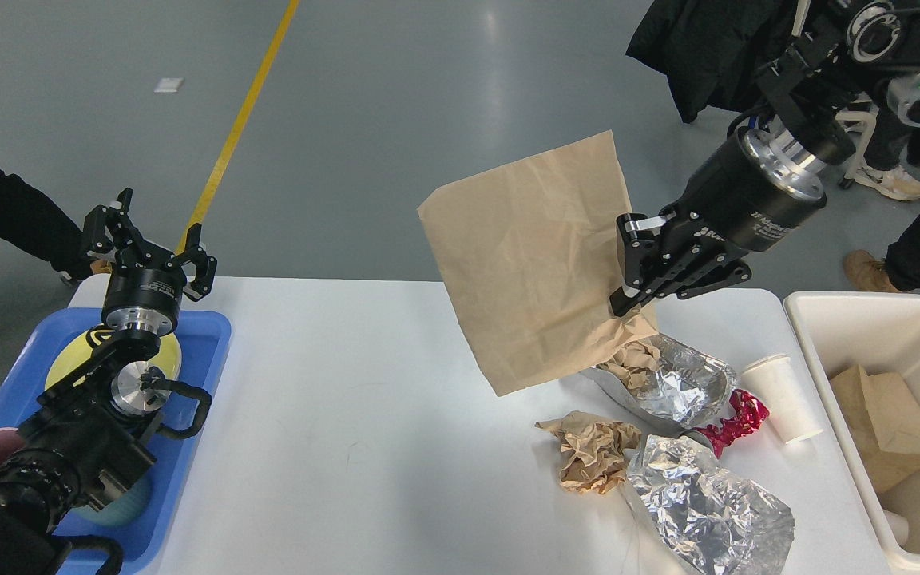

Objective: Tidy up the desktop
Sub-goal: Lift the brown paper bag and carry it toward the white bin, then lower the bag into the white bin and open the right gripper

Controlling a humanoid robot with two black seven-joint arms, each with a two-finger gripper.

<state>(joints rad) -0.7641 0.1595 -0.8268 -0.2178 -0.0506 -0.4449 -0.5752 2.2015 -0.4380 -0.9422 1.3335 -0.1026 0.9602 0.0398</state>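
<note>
cream bin (807,319) — brown bag (891,423) inside

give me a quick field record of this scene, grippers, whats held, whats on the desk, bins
right gripper: shut on brown paper bag, held in the air above the desktop
left gripper: open, empty, above the blue tray
on desktop: crumpled brown paper, crumpled foil, foil tray, red wrapper, white paper cup
cream bin: at right, holds a brown paper bag
</note>
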